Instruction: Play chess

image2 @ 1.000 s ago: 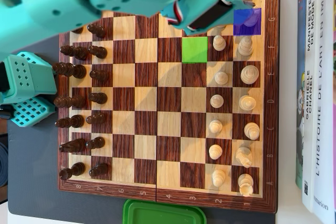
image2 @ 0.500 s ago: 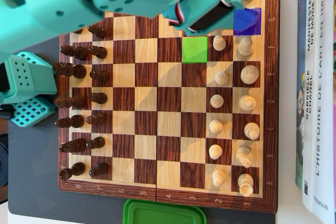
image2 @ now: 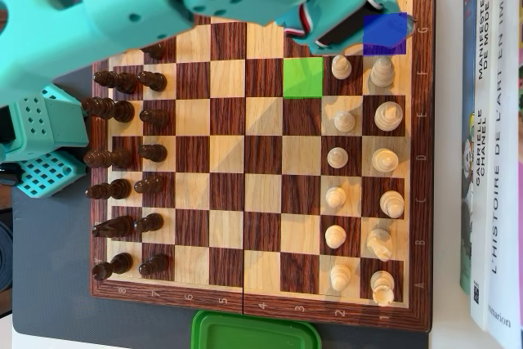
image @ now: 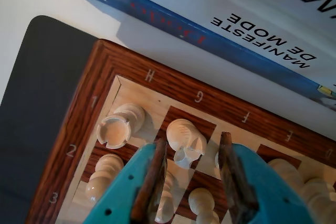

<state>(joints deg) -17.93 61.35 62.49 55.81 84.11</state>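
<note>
Tool [image: 191, 156] hovers open above white knight [image: 186, 141].

The teal arm [image2: 163, 6] crosses the overhead view's top edge, its pincer [image: 191, 153] spread apart at wrist view's bottom.

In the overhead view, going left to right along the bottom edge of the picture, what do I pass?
Dark mat → green lid → more dark mat → pale tabletop → books.
</note>
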